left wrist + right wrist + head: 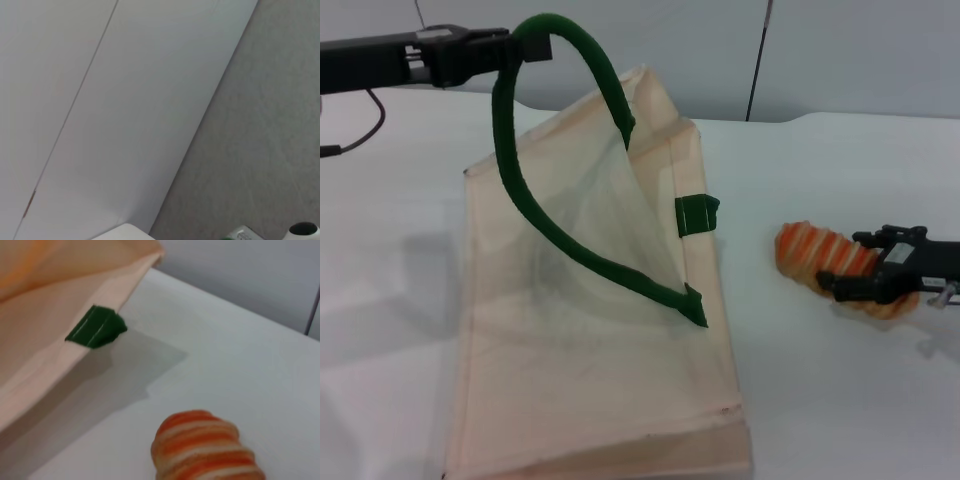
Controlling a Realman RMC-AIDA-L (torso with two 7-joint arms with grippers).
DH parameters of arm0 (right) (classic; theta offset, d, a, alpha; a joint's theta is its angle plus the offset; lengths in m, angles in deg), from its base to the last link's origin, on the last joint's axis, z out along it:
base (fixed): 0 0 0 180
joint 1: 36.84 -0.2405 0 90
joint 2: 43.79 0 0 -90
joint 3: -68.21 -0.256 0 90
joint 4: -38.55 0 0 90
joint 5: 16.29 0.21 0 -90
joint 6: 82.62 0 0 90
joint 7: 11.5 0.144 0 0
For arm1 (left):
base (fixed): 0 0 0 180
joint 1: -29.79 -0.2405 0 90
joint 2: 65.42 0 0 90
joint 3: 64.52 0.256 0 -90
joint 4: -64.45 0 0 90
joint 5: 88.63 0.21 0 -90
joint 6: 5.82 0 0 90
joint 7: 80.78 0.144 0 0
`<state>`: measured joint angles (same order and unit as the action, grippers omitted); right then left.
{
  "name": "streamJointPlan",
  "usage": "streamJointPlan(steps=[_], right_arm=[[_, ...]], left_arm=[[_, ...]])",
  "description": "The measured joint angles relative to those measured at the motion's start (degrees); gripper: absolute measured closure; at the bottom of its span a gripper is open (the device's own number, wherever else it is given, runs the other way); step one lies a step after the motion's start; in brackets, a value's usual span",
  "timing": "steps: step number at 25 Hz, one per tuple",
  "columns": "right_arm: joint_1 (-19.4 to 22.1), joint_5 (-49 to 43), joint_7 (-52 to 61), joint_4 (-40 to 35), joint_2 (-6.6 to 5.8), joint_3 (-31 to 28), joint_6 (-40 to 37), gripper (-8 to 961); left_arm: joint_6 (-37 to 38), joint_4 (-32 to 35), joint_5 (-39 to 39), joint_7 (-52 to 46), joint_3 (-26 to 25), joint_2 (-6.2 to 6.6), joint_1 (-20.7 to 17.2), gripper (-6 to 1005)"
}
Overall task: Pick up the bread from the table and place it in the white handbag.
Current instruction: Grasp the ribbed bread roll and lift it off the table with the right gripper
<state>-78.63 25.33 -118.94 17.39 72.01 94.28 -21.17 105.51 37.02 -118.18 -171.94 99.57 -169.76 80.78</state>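
The white handbag point(590, 330) lies on the table point(840, 400) with its near side down. My left gripper point(520, 45) is at the top left, shut on one dark green handle point(525, 200) and holding it up, so the bag's mouth gapes toward the right. The bread point(810, 255), tan with orange stripes, lies on the table right of the bag. My right gripper point(850, 262) is open at the bread, one jaw on each side. The right wrist view shows the bread's end point(202, 447) close by and the bag's edge point(70, 315) with a green handle tab point(95, 327).
The table's far edge meets a grey wall point(720, 50). The left wrist view shows mostly wall panels point(100, 100) and grey floor point(260, 150). White tabletop stretches between bag and bread.
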Motion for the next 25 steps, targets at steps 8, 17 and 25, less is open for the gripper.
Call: streamJointPlan(steps=[8,17,25], right_arm=[[0.08,1.37,-0.66,-0.21,0.01,1.4,0.23,61],[-0.03,1.27,-0.62,-0.43,-0.28,1.15,0.26,237],[0.62,6.67,-0.68,-2.65,-0.41,-3.13,0.87,288]], left_arm=[[0.03,0.02,-0.25,0.06,0.0,0.02,-0.11,845],[0.03,0.07,-0.37,0.01,0.0,0.02,0.02,843],[0.03,0.04,-0.42,-0.1,0.0,0.02,0.15,840]])
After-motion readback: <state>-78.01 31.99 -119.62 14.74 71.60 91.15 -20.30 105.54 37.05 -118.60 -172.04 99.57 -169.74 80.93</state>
